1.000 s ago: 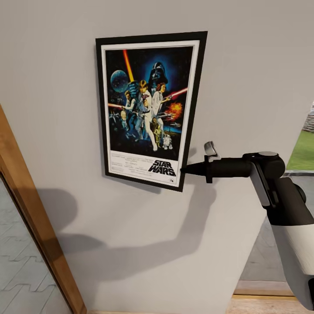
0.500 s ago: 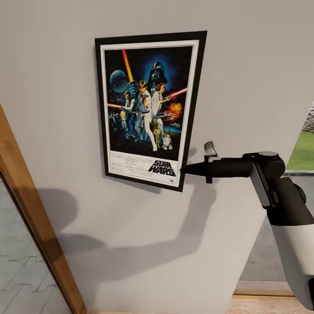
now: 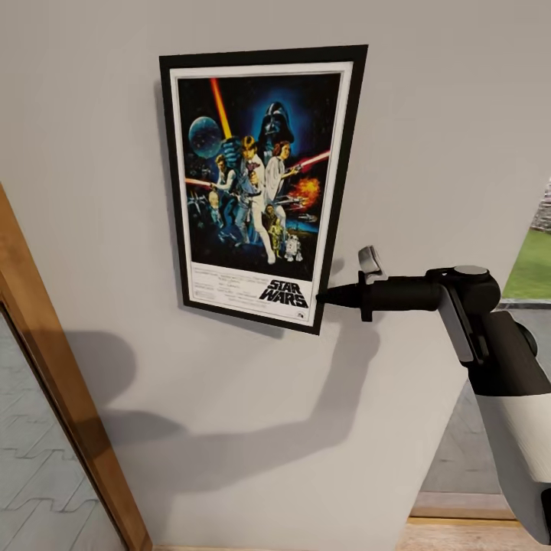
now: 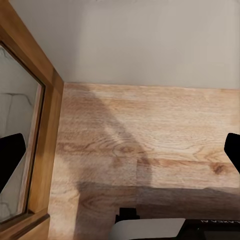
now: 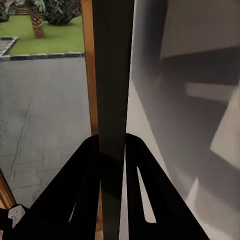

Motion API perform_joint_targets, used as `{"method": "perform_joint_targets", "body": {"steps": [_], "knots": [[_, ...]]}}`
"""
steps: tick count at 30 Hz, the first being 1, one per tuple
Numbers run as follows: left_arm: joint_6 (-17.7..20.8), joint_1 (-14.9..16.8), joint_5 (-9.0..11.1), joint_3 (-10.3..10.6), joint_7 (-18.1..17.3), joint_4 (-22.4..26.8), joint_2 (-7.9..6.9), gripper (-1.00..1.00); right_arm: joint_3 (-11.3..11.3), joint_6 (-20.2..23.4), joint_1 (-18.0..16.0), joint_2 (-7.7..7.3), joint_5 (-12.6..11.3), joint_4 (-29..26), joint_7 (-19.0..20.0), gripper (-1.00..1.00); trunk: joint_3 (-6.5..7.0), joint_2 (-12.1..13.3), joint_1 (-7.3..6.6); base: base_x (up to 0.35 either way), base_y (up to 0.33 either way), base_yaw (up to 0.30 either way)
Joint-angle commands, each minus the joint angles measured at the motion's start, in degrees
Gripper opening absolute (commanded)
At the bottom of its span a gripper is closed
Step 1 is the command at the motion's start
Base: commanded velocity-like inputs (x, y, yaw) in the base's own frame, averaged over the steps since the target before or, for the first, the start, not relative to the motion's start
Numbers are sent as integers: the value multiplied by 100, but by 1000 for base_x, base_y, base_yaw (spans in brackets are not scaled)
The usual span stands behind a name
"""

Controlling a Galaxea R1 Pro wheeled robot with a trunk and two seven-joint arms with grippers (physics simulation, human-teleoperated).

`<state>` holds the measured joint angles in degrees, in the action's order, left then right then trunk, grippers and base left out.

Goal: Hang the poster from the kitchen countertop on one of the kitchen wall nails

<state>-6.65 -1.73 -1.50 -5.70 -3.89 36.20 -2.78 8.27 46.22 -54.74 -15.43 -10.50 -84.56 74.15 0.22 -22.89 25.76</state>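
The framed Star Wars poster (image 3: 256, 184) stands upright against the light grey wall (image 3: 444, 115), slightly tilted. My right gripper (image 3: 321, 297) is shut on its lower right edge, the arm reaching in from the right. In the right wrist view the poster (image 5: 112, 75) shows edge-on as a dark strip pinched between the black fingers (image 5: 80, 170). The wall nail is hidden behind the poster or too small to make out. The kitchen countertop is out of view. My left gripper (image 4: 120, 152) hangs open over a wooden floor (image 4: 150, 125), holding nothing.
A wooden door frame (image 3: 53, 383) with glass runs diagonally at the left. At the right, past the wall's edge, an opening shows pavement and grass (image 3: 533, 264). My arm's shadow falls on the wall below the poster.
The poster's top edge has shifted up and its left side slightly outward, so it looks larger. Its gripped lower corner and my right gripper have stayed in place.
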Motion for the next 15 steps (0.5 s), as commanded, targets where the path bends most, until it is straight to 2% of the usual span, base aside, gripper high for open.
{"method": "perform_joint_targets", "body": {"steps": [1,8,15], "knots": [[-9,-3,-16,-28,-41,6,4,100,8,51,-2,-5,-40,1,-8,-100,-1,-3,2,0,0,0],[-6,-3,-16,-28,-39,2,5,100,144,37,-2,-11,-32,1,-11,-100,-1,-3,2,0,0,0],[-5,-3,-17,-28,-34,1,5,100,172,36,-2,-13,-33,1,-11,-100,-1,-3,2,0,0,0]]}}
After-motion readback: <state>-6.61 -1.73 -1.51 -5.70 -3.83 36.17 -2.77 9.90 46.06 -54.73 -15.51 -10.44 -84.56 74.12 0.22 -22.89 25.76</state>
